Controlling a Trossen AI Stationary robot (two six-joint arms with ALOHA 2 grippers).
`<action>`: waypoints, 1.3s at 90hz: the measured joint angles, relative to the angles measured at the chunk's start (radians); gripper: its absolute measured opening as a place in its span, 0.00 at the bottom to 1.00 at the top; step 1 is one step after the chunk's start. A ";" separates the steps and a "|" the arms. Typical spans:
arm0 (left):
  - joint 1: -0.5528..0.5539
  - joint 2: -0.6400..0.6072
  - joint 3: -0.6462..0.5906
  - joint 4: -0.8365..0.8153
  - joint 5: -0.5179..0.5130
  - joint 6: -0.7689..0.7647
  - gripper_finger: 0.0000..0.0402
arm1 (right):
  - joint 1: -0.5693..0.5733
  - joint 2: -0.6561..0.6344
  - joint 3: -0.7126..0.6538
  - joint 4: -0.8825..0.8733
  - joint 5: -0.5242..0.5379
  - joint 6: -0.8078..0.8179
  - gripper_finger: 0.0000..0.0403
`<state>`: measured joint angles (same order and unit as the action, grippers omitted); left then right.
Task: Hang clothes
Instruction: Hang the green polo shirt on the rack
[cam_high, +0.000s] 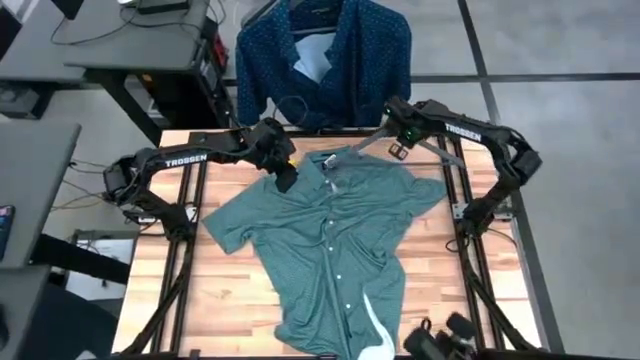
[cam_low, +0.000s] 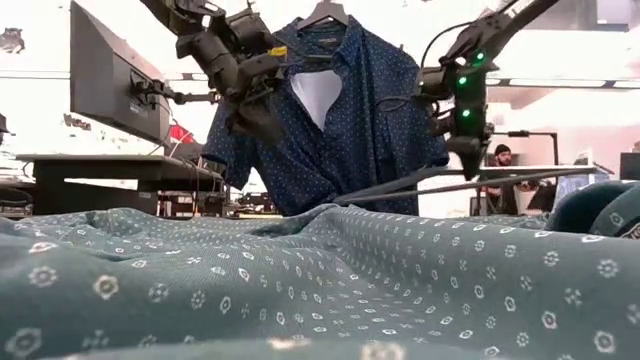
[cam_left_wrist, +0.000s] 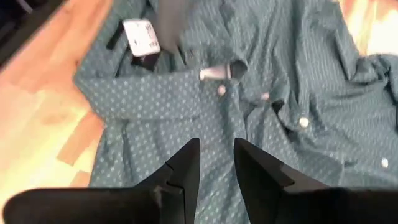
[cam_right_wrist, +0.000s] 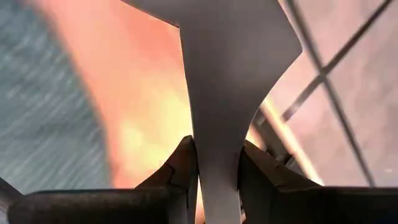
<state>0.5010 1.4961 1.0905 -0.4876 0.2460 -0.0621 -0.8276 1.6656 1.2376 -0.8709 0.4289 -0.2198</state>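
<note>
button-up shirt (cam_high: 330, 240) flat on table (cam_high: 170, 290) | dotted shirt (cam_high: 325, 60) hanging behind

You cannot see the teal-green shirt (cam_high: 330, 250) whole: its hem runs off the near edge of the high view, and in the low view the cloth fills the foreground, blurred where it lies nearest the lens, hiding the worktop (cam_high: 230, 290) entirely. The shirt's collar on the left side lies under the left claw (cam_high: 286, 180) from above, so you cannot tell whether that claw touches the fabric. The navy shirt (cam_high: 325, 60) is cut off at the far edge of the high view, its hanger's hook out of sight. The grey hanger (cam_right_wrist: 230, 81) in the right claw (cam_right_wrist: 217, 168) is cropped in the right wrist view.
</note>
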 joint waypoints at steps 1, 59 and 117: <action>0.002 0.003 -0.005 0.000 0.003 0.002 0.20 | -0.003 0.008 0.002 0.005 0.002 -0.004 0.17; -0.019 0.272 -0.060 0.226 0.043 -0.099 0.20 | 0.115 0.123 0.018 0.131 -0.092 -0.133 0.17; -0.008 0.232 0.011 0.203 -0.039 0.568 0.24 | 0.113 0.123 0.017 0.117 -0.146 -0.121 0.17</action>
<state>0.4934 1.7284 1.1019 -0.2847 0.2073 0.5059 -0.7150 1.7885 1.2549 -0.7543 0.2825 -0.3406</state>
